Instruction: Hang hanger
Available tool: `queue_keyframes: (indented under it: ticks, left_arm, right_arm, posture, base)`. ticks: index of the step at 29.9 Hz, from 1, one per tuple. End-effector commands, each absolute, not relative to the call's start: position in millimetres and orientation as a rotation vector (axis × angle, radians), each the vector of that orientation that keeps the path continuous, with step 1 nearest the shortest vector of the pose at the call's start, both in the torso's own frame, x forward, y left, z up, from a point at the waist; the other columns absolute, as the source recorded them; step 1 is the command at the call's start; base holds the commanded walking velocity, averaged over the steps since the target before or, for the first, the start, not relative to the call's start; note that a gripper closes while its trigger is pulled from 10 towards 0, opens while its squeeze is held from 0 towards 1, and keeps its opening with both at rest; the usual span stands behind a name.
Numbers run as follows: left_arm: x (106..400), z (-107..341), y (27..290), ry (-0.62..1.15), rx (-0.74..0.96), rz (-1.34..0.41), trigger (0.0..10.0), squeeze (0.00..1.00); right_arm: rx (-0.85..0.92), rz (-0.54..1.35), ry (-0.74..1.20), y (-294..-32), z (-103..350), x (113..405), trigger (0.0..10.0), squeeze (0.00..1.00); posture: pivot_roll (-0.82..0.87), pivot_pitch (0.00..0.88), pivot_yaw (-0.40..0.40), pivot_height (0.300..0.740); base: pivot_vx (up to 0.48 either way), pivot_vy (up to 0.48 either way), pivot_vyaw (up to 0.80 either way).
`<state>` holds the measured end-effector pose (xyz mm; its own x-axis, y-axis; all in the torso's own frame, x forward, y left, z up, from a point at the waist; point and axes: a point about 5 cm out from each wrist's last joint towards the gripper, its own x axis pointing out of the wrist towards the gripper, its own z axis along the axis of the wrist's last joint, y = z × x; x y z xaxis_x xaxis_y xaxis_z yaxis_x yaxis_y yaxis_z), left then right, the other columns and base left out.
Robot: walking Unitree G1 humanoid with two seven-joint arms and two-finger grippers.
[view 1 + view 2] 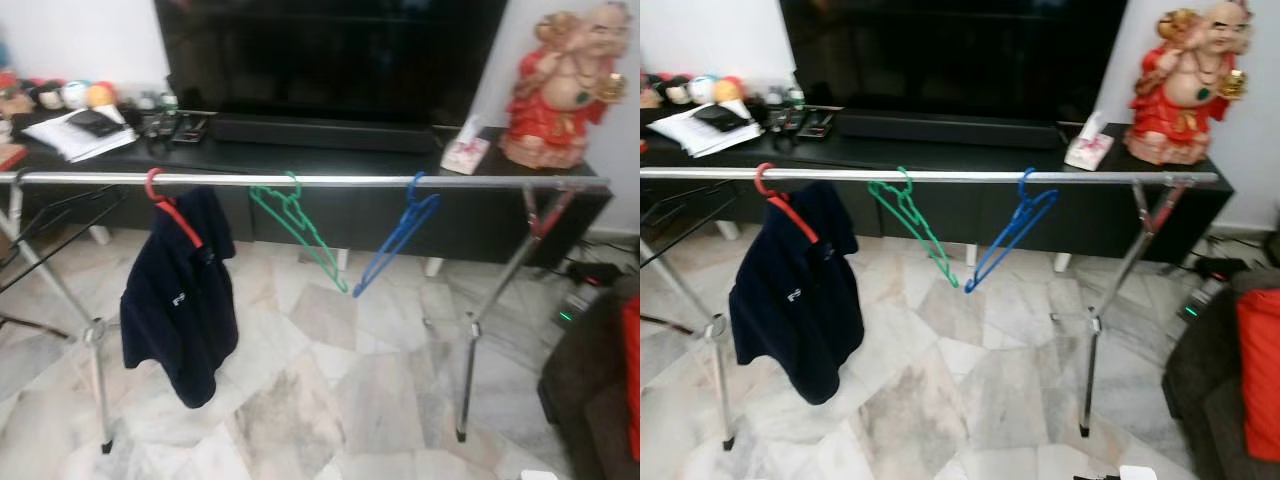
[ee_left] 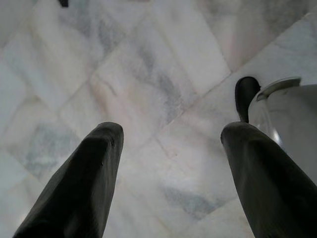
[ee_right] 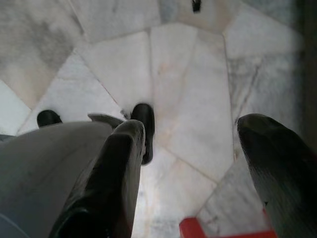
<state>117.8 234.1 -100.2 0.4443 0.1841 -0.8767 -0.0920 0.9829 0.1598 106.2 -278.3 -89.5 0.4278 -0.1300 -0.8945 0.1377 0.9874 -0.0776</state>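
Note:
A silver drying rack rail (image 1: 330,181) spans the scene at mid height. On it hang a red hanger (image 1: 172,212) carrying a dark navy shirt (image 1: 180,300), a bare green hanger (image 1: 300,230) and a bare blue hanger (image 1: 395,240). My left gripper (image 2: 171,183) hangs open over the marble floor, nothing between its fingers. In the right wrist view my right gripper (image 3: 195,173) is also open and empty, pointing down at the floor beside my own grey leg and black foot (image 3: 144,126).
Behind the rack stands a black TV console (image 1: 330,150) with a TV, papers, remotes and a red statue (image 1: 560,85). The rack's legs (image 1: 465,380) stand on the marble floor. A dark sofa with a red cushion (image 1: 630,370) sits at the right.

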Motion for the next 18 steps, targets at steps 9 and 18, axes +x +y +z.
queue_keyframes:
  ticks: [9,18]
  left_arm:
    - [109.9,-103.4,231.5,1.127,0.085,0.170,10.0,0.00]
    - [110.3,-102.7,233.6,1.122,0.090,0.168,10.0,0.00]
  right_arm:
    - [0.020,-0.185,1.099,-279.3,-88.2,109.5,10.0,0.00]
    - [0.027,-0.198,1.094,-279.0,-88.3,109.8,10.0,0.00]
  posture:
    - [-0.04,0.000,0.012,0.740]
    - [-0.04,0.000,0.016,0.740]
  base:
    - [0.000,0.283,0.00]
    - [0.000,0.182,0.00]
